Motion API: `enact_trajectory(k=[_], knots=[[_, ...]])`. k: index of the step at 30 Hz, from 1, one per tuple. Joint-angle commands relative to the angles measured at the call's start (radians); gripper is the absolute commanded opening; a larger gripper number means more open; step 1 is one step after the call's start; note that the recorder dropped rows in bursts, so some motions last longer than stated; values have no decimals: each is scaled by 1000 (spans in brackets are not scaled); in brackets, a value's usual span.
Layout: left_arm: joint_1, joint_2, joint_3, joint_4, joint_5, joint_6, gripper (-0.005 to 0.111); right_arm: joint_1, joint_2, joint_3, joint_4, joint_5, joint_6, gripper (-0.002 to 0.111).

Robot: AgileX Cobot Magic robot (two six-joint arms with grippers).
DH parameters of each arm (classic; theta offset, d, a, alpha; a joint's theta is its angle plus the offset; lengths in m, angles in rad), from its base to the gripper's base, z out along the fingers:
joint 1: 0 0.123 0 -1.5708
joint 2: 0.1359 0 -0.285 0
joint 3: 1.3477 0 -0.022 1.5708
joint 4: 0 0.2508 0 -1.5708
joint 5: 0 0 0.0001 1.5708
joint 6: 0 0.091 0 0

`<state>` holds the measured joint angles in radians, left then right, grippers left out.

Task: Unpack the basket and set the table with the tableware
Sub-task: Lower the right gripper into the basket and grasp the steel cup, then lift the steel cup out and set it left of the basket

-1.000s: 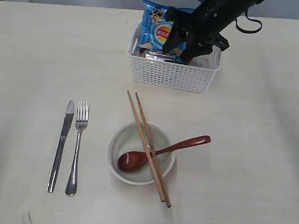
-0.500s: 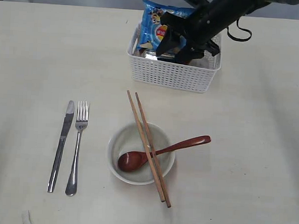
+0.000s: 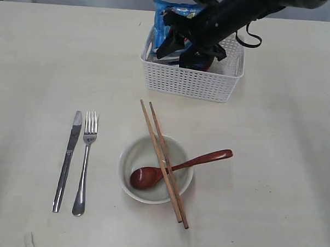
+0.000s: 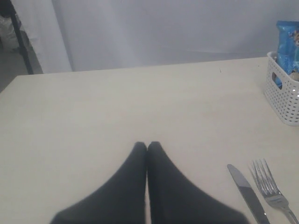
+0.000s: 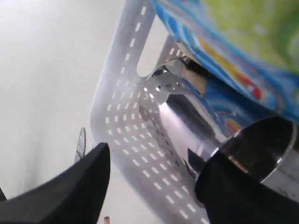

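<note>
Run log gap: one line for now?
right tool open at cup in basket | left tool shut | bowl, knife, fork out

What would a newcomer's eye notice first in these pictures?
The black right gripper, open, reaches into the white basket at the top of the exterior view, next to a bright blue chip bag and a shiny steel cup. Below it, chopsticks and a reddish spoon rest on the off-white bowl.

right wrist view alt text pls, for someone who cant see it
The right gripper hangs open over a shiny steel cup inside the white basket, with a blue chip bag beside the cup. Pale table lies beyond.
</note>
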<state>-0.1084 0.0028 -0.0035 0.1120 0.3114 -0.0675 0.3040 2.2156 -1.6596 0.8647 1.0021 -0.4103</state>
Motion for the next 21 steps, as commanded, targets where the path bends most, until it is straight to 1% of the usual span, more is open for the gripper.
enact_trajectory(k=[1,2,4,8,9,21], knots=[[-6,-3,3,-12,-7,0,0,15,2,-2,5,-29,-9,54],[-6,-3,3,-12,-7,0,0,16,2,-2,5,-29,-9,52],[-6,-3,3,-12,-7,0,0,17,2,-2,5,-29,-9,41],[-6,-3,3,-12,-7,0,0,17,2,-2,5,-21,-9,9],[-6,-3,3,-12,-7,0,0,17,2,-2,5,-20,-9,-1],[-6,-3,3,-12,-7,0,0,17,-60,-2,-1,-6,4,0]])
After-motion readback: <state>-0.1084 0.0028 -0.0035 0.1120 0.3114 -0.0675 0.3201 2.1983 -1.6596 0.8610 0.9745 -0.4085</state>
